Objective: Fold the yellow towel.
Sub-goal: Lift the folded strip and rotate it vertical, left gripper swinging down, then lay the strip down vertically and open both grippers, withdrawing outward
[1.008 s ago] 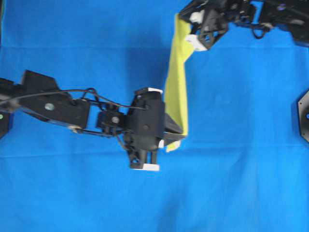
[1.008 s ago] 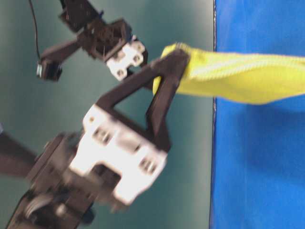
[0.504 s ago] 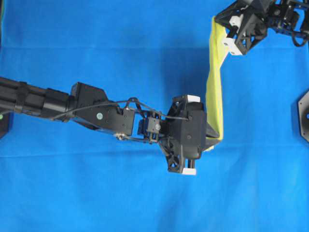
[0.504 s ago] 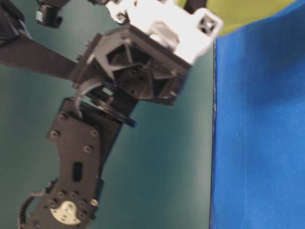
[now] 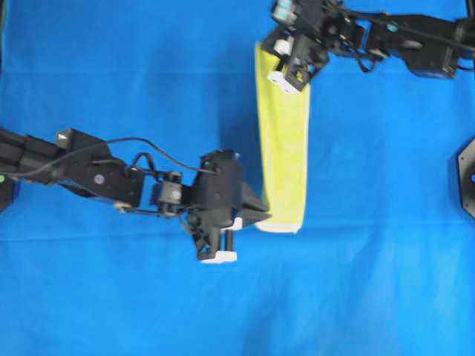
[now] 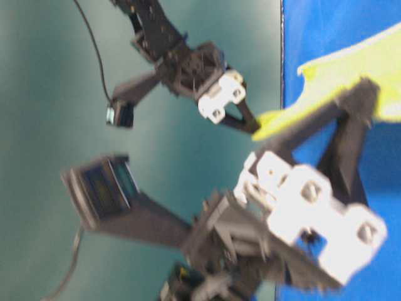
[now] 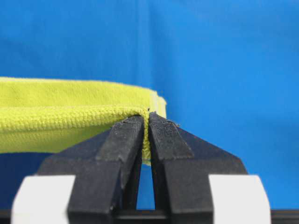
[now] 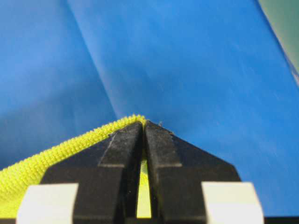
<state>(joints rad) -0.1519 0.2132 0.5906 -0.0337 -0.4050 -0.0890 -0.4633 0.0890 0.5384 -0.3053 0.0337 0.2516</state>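
The yellow towel (image 5: pixel 283 148) hangs as a long narrow strip stretched between my two grippers over the blue sheet (image 5: pixel 111 297). My left gripper (image 5: pixel 261 215) is shut on the strip's near left corner. In the left wrist view the hem is pinched between the black fingertips (image 7: pixel 161 133), and the towel (image 7: pixel 70 116) runs off to the left. My right gripper (image 5: pixel 273 59) is shut on the far end. In the right wrist view the towel (image 8: pixel 46 158) is caught at the gripper (image 8: pixel 143 125). At table level the towel (image 6: pixel 338 66) shows behind the left gripper (image 6: pixel 360 100).
The blue sheet covers the whole work surface. A black fixture (image 5: pixel 466 178) sits at the right edge. In the table-level view the teal backdrop (image 6: pixel 62 94) lies left of the sheet's edge.
Both grippers, still shut on the towel, swung right and have now come back left. The strip now shows wider, with its broad face up.
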